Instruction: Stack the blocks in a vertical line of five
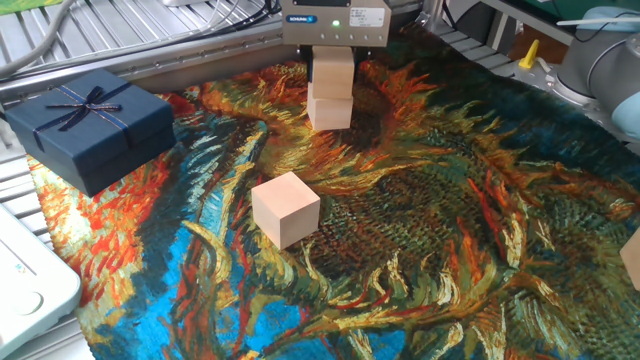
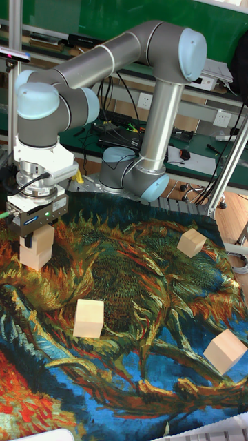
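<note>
**Fixed view: gripper on the top block of a two-high stack**

Fixed view, nearest first: a loose block [image 1: 286,208] sits on the sunflower-patterned cloth [image 1: 430,230] near the middle, resting flat and well apart from everything else. At the right edge a sliver of another block [image 1: 632,257] shows, cut off by the frame. To the left, a dark blue gift box [image 1: 88,125] with a ribbon rests at the cloth's edge. Farther back stands a stack of two: a lower block [image 1: 330,111] on the cloth and an upper block [image 1: 335,72] sitting on it, roughly aligned.

The gripper [image 1: 335,62] comes straight down over this stack, its body directly above the upper block, its fingers reaching down either side of it. The fingers appear clamped on the upper block, though the contact itself is hard to make out.

In the tall fixed view the same stack [image 2: 36,248] sits at the left of the cloth under the gripper [image 2: 36,238], with the arm [image 2: 103,65] arching over from its base at the far side of the table. The loose block [image 2: 89,318] lies nearer the camera. Two more blocks sit to the right, one near [image 2: 225,351] and one far [image 2: 191,242], both well apart from the stack.
</note>
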{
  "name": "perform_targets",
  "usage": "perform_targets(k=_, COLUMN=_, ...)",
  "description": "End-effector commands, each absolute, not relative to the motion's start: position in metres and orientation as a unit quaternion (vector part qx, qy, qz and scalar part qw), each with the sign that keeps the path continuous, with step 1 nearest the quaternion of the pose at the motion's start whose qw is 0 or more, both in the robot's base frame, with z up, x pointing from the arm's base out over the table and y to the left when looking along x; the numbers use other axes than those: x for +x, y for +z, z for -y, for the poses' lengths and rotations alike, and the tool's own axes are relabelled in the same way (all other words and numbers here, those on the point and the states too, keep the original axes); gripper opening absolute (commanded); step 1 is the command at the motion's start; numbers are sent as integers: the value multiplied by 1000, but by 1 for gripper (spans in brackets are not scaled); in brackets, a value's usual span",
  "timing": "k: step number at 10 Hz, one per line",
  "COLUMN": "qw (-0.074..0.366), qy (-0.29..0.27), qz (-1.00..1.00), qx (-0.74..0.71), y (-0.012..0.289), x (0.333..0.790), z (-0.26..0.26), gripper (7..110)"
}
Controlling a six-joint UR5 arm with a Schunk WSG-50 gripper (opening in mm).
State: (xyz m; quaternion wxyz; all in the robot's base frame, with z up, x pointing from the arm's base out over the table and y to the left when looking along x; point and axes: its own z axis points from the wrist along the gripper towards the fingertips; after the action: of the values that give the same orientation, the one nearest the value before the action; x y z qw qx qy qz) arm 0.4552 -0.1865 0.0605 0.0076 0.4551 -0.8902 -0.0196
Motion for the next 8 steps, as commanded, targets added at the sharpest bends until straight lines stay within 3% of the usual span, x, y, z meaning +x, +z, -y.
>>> perform_targets(k=1, qw=2, qy=-22, qz=892, qx=451, y=60, x=458, z=184, gripper=22)
perform_targets(k=2, qw=1, qy=-22, qz=893, qx=450, y=59, x=458, z=184, gripper=22)
perform_targets(k=3, qw=1, qy=-24, qz=893, qx=449, y=59, x=458, z=183, gripper=44)
perform_targets(k=6, qw=7, qy=-44, qz=892, qx=450, y=64, x=450, z=180, gripper=44)
perform_targets(k=7, qw=6, qy=-52, qz=889, qx=454, y=65, x=450, z=179, gripper=66)
perform_targets(k=8, qw=7, qy=-51, qz=891, qx=451, y=64, x=450, z=178, gripper=66)
